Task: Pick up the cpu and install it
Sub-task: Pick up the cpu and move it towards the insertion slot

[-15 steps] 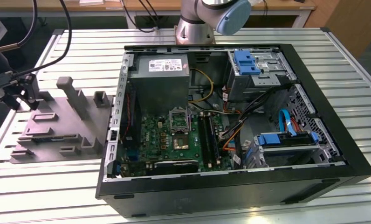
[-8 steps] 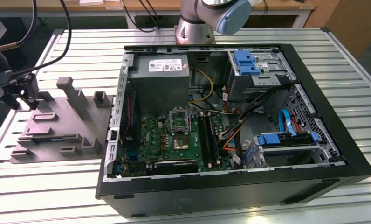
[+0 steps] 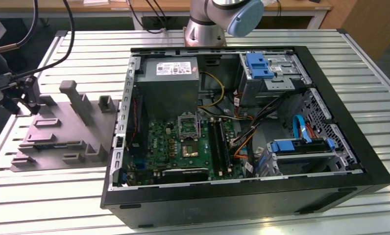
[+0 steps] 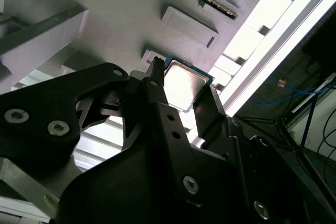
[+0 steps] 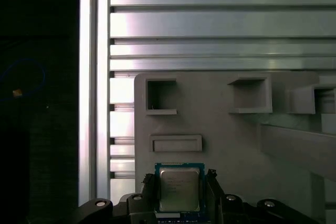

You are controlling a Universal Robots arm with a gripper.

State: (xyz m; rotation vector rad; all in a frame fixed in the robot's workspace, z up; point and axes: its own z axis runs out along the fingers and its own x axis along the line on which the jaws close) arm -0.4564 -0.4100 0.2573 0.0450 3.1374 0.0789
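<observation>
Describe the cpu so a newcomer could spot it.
Start at the grey fixture tray, on the exterior view's left of the computer case. In both wrist views the cpu is clamped by the gripper over it: a flat silvery square with a green rim, unlike the tray's plain grey recesses.

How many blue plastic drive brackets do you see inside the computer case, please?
2 blue brackets: one atop the bay beside the power supply, another on the drive cage nearer the camera; more may be hidden.

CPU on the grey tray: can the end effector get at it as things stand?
Likely yes: the end effector straddles the cpu, a finger seemingly tight against each side, with nothing else in between.
</observation>
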